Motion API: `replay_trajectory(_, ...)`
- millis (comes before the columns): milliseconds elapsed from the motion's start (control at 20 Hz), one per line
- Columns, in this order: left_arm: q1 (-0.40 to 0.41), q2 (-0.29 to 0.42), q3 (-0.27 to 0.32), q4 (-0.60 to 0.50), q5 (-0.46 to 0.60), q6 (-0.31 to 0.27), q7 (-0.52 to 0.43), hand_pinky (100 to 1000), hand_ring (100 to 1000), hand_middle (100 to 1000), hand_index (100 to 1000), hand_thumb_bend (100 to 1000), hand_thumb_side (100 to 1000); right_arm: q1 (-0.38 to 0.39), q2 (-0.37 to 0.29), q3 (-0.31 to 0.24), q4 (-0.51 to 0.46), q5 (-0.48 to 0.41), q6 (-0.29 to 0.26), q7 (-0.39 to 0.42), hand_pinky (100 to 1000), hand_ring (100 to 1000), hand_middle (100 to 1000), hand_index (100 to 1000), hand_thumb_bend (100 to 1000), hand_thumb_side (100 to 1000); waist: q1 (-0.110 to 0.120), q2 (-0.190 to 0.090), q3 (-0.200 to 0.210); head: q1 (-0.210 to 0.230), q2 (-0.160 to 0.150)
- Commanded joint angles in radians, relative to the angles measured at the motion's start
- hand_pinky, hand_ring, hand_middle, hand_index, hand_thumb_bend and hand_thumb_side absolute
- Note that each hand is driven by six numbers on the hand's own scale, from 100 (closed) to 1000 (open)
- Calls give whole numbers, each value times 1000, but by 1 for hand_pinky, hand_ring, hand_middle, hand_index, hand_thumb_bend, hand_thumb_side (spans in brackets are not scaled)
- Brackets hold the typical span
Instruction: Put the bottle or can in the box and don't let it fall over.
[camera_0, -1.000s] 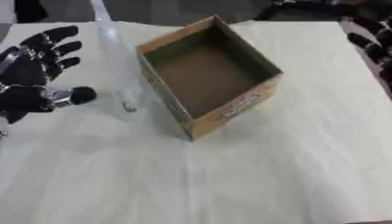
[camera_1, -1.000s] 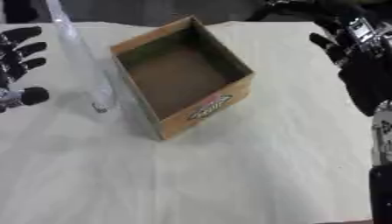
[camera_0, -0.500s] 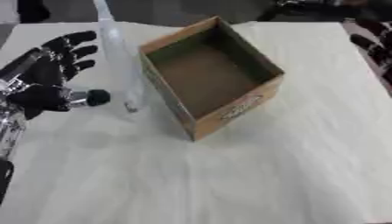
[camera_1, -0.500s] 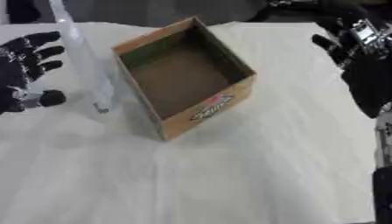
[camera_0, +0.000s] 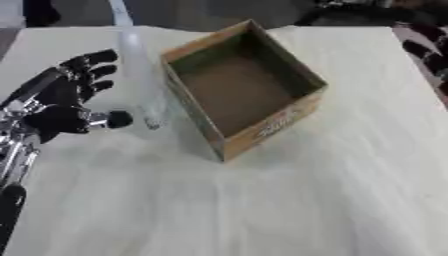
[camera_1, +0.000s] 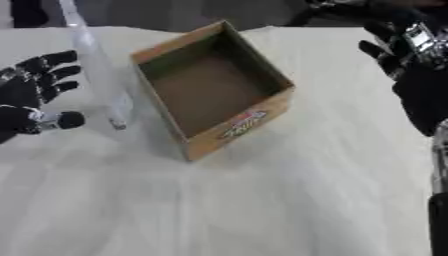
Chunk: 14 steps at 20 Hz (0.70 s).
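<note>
Box (camera_0: 245, 90) logo unreadable, clear bottle (camera_0: 140, 75) beside

Just a desk (camera_0: 289, 200) under a pale, slightly creased cloth, reaching to a dark, blurred background along the far edge.

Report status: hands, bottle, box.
Left hand open beside the clear bottle, not touching. Right hand open, far right. Bottle upright, left of the empty cardboard box. Nothing between.
</note>
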Motion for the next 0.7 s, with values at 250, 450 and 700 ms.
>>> replay_trajectory(250, -58, -1, -1, 67, 13, -20, -28, 1000, 1000, 1000, 881, 840, 100, -11, -13, 0, -7, 6, -3, 8, 971, 1000, 1000, 855, 100, 533, -2, -12, -5, 4, -12)
replay_trajectory(450, -87, -9, -5, 108, 12, -27, -40, 1000, 1000, 1000, 886, 835, 100, -12, -12, 0, -7, 6, -4, 10, 971, 1000, 1000, 855, 100, 533, -3, -10, -7, 6, -12)
replay_trajectory(700, -116, -16, -9, 148, 15, -35, -47, 1000, 1000, 1000, 890, 830, 106, -15, -11, 1, -6, 7, -5, 12, 971, 1000, 1000, 855, 100, 532, -3, -6, -12, 8, -13)
